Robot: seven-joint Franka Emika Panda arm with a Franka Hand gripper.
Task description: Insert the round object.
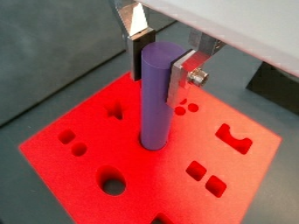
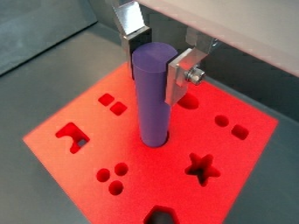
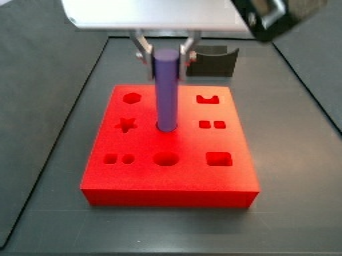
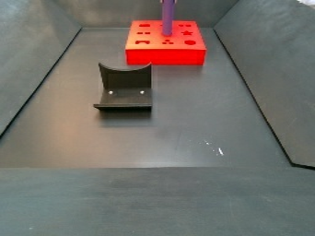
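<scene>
While jaws of gripper (image 2: 158,54) clench upper end of round object (image 2: 149,96), peg stands upright, long axis vertical, lower tip seated in centre hole of red block (image 3: 171,182).

dark fixture (image 4: 123,88) upright on grey floor (image 4: 185,129), no other clutter

The peg (image 1: 156,92) is smooth, matt purple, plastic-looking. The gripper (image 1: 159,59) above the block has 2 flat, silvery metal fingers (image 1: 177,73) with dark pads. The block (image 3: 170,187) is bright red, matt. The fixture (image 4: 123,88) is dark, dull. The floor (image 4: 172,129) is dark grey with slight sheen.
</scene>
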